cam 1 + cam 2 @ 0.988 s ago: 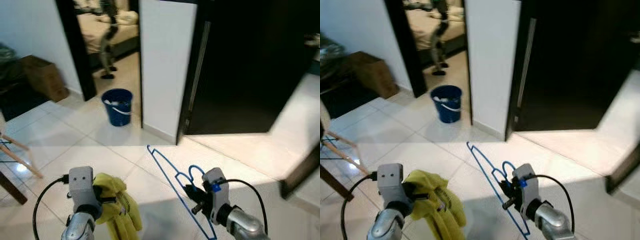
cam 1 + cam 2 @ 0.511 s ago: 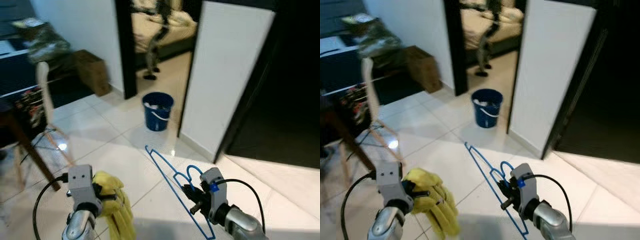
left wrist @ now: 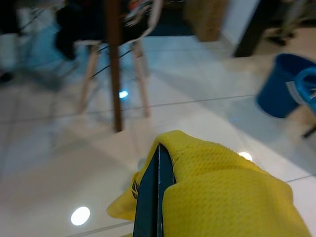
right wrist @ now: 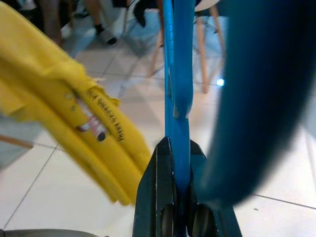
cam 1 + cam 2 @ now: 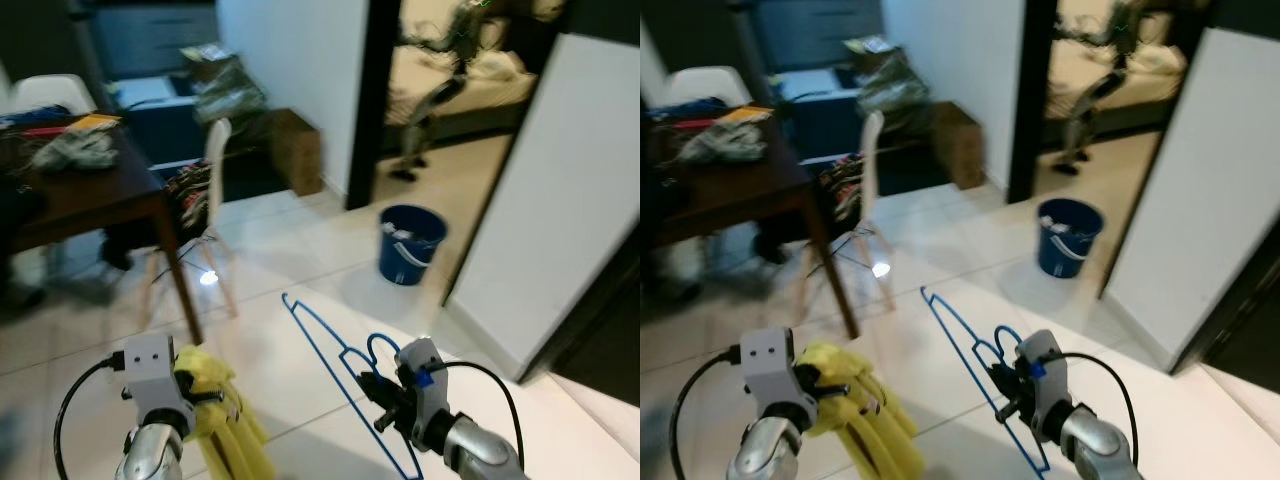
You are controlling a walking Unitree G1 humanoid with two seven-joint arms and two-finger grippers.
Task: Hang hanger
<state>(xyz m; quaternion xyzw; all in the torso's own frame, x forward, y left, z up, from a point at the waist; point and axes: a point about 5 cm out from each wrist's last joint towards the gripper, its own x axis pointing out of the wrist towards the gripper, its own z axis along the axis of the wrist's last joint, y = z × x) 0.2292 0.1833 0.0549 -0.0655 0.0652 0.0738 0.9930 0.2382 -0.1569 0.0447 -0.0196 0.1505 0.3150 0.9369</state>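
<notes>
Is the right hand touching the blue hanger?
Touching. In the right wrist view, the right hand has both black fingers pressed on the blue hanger.

Blue hanger (image 4: 177,98) between fingers (image 4: 150,197) — yellow cloth (image 4: 74,123) beside.

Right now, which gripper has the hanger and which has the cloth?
The right gripper is shut on the blue wire hanger. The left gripper is shut on the yellow garment, which droops toward the floor.
</notes>
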